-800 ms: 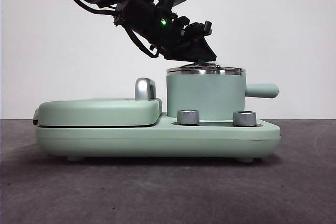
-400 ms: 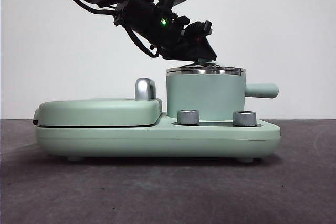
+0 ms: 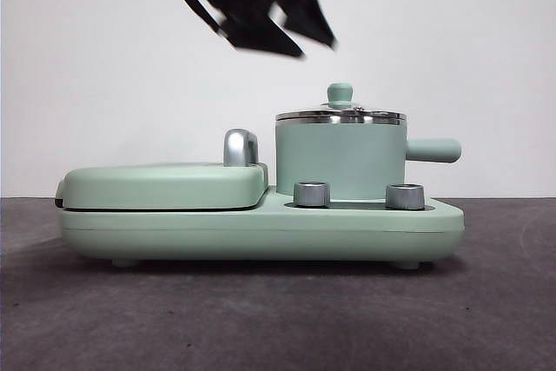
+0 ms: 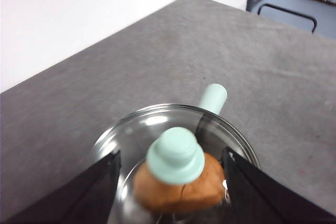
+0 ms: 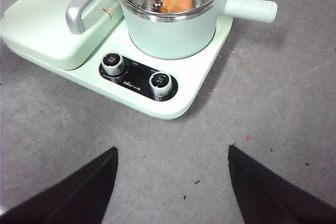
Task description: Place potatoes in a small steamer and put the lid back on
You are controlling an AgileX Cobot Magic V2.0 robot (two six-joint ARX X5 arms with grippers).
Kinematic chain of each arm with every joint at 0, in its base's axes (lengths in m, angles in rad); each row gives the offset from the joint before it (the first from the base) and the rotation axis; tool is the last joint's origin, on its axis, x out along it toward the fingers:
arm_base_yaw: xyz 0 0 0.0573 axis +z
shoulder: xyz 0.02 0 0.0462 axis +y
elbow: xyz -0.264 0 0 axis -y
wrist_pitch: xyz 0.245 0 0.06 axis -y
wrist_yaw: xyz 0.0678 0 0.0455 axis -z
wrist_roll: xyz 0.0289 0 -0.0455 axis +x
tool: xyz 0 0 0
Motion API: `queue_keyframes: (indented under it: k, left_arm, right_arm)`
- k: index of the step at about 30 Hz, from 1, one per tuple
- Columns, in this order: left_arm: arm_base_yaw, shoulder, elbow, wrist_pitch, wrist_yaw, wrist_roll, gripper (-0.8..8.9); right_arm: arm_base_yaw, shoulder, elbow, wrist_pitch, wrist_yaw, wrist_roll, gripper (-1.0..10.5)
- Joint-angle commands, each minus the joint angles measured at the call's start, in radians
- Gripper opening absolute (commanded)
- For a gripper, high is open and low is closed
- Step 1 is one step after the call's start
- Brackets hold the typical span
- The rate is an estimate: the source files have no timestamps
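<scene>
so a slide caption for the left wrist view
Open left gripper above the glass lid on the steamer, potato visible inside.

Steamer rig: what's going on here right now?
The round glass lid with a mint-green knob sits on the mint-green cylindrical steamer pot, and the orange-brown potato shows inside through the glass. The left gripper hangs above the lid with jaws open, touching nothing. The right gripper waits open over the grey table in front of the appliance, holding nothing. Both steps of the task look done.
</scene>
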State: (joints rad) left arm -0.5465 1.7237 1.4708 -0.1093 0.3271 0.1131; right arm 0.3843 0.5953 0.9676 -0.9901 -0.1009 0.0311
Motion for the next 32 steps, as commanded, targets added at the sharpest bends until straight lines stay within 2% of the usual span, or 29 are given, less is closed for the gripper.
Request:
queue_keyframes:
  k: [1,3,8,14,18,23,32]
  left_arm:
    - [0.039,-0.044,0.024,-0.063,0.082,-0.126,3.09]
    - [0.076,-0.091,0.015,-0.11,0.132,-0.157,3.07]
    - [0.167,-0.228,-0.069,-0.209,0.134,-0.159,3.07]
    - [0.283,-0.465,-0.336,-0.207,0.134,-0.198,3.07]
    - [0.338,-0.653,-0.531,-0.211,0.134,-0.266,3.08]
    - [0.359,-0.86,-0.686,-0.251,0.13,-0.346,3.08]
    - [0.359,-1.036,-0.705,-0.483,0.115,-0.343,3.08]
  right_arm:
    - [0.004,0.005,0.008,0.01,0.004,0.01,3.3]
    - [0.004,0.005,0.008,0.01,0.004,0.01,3.3]
    - [0.004,0.005,0.008,0.01,0.003,0.01,3.3]
    - [0.004,0.005,0.008,0.01,-0.003,0.01,3.3]
    - [0.004,0.005,0.008,0.01,-0.003,0.01,3.3]
    - [0.004,0.005,0.008,0.01,-0.004,0.01,3.3]
    - [0.004,0.001,0.008,-0.001,-0.004,0.01,3.3]
